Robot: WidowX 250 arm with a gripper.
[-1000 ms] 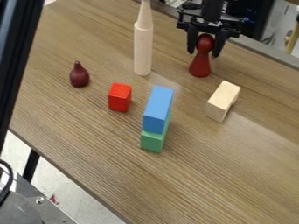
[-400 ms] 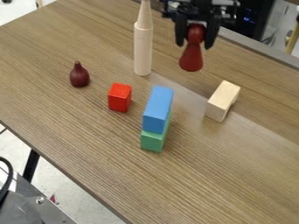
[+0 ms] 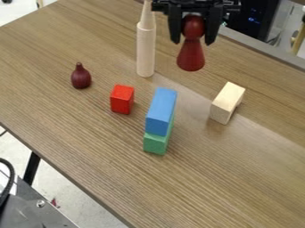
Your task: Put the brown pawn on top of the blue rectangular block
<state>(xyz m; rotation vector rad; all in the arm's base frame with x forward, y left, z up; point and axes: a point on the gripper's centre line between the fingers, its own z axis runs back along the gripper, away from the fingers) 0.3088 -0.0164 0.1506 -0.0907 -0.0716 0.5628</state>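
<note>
From where I'm standing, the black gripper (image 3: 193, 42) is carrying the brown pawn (image 3: 191, 59) higher and a little nearer to me, the pair drifting toward the left of my view. They're looking larger as they're coming closer. Meanwhile, the dark slanting bar is clearing the left side, uncovering more tabletop (image 3: 26, 49).

On the table (image 3: 238, 173), we see the bulb (image 3: 81, 76) at left, with the cube (image 3: 122, 99) right of it and nearer us. Just right of the cube, the top block (image 3: 161, 111) lies on the bottom block (image 3: 156, 144); farther right is the right block (image 3: 227, 102). The peg (image 3: 145, 51) stands behind the cube. Right of the peg, the pawn (image 3: 191, 57) hangs in the gripper (image 3: 191, 41).
</note>
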